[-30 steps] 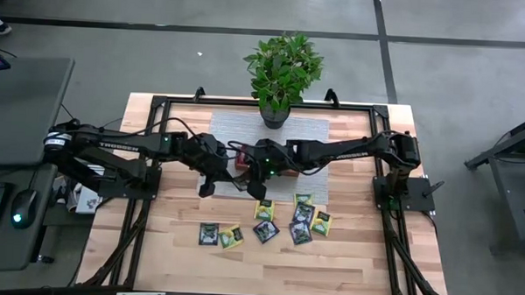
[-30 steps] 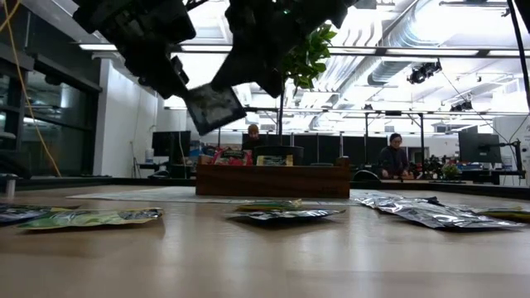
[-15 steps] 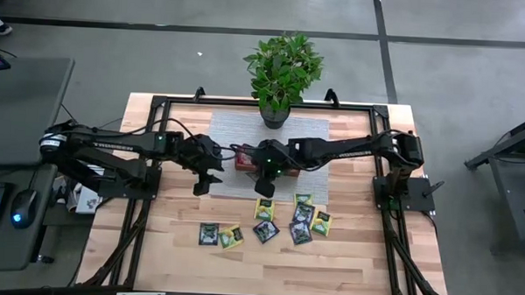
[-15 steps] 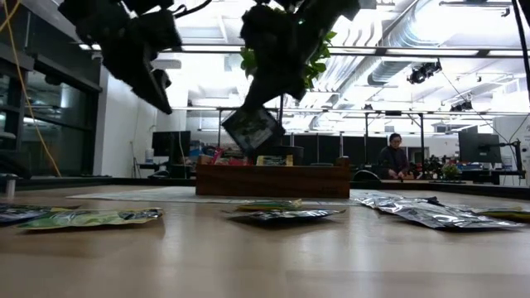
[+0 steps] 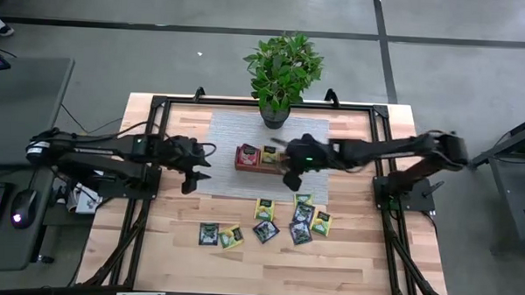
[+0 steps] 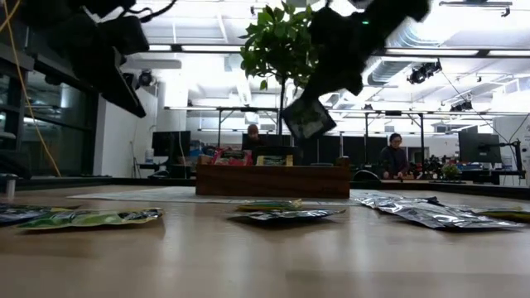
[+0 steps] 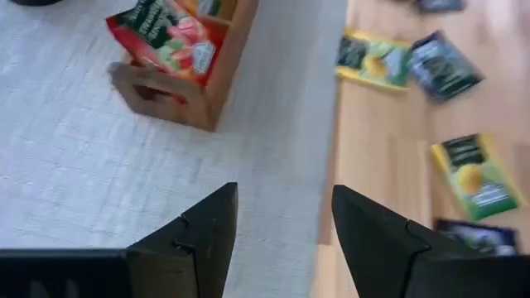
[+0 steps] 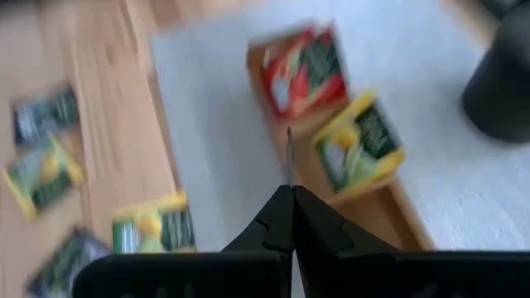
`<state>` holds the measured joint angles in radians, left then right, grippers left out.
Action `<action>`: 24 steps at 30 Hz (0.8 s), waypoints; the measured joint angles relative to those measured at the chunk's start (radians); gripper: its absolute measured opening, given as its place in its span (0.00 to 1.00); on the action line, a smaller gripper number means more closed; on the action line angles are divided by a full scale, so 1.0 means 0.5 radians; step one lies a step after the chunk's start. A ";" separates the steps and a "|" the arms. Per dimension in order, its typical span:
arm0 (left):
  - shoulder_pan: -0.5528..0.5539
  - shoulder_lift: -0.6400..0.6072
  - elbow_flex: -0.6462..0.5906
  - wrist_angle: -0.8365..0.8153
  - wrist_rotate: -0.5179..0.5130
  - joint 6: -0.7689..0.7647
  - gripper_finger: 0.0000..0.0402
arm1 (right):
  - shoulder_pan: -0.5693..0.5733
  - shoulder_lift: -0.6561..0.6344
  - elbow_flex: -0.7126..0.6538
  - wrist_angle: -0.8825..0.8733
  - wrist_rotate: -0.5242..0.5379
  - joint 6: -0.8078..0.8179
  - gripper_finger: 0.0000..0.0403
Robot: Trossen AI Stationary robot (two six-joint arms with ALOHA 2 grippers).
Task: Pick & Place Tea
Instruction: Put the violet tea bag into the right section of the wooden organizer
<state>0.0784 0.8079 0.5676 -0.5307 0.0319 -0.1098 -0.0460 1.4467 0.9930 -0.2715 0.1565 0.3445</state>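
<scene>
While the right arm reaches in from the table's right side across the grey mat (image 5: 244,180), its right gripper (image 5: 291,177) hangs clenched on a dark sachet (image 6: 308,117), which dangles edge-down above the right end of the wooden tray (image 5: 264,160). The right wrist view shows that sachet edge-on as a thin line rising from the pinched fingertips (image 8: 291,201), against the mat just beside the tray, near the yellow-green sachet (image 8: 359,147) and red sachet (image 8: 305,72) stored there. The left arm lies extended from the left side, its left gripper (image 5: 191,177) released and empty over the mat, left of the tray. The remaining loose sachets (image 5: 266,230) lie on the bare wood in front of the mat.
</scene>
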 joint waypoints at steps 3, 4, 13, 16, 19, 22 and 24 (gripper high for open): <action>0.000 -0.098 -0.107 0.224 0.062 -0.022 0.48 | 0.000 -0.194 -0.295 0.459 0.101 -0.022 0.00; 0.000 -0.117 -0.134 0.304 0.074 -0.022 0.48 | -0.009 -0.240 -0.373 0.570 0.127 -0.038 0.00; 0.000 -0.145 -0.239 0.765 0.159 -0.023 0.48 | -0.200 -0.301 -0.775 1.132 0.046 -0.009 0.00; 0.000 -0.119 -0.239 0.819 0.164 -0.037 0.48 | -0.271 -0.301 -0.803 1.200 0.020 -0.029 0.00; 0.000 -0.115 -0.239 0.879 0.165 -0.051 0.48 | -0.349 -0.301 -0.803 1.221 -0.090 -0.079 0.00; 0.000 -0.094 -0.239 0.927 0.164 -0.052 0.48 | -0.406 -0.279 -0.803 1.257 -0.182 -0.114 0.00; 0.000 -0.063 -0.239 0.980 0.163 -0.052 0.48 | -0.441 -0.252 -0.803 1.273 -0.222 -0.129 0.00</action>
<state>0.0784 0.7763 0.4480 -0.0408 0.1135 -0.1360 -0.2662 1.3207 0.5915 0.3648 0.0453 0.2799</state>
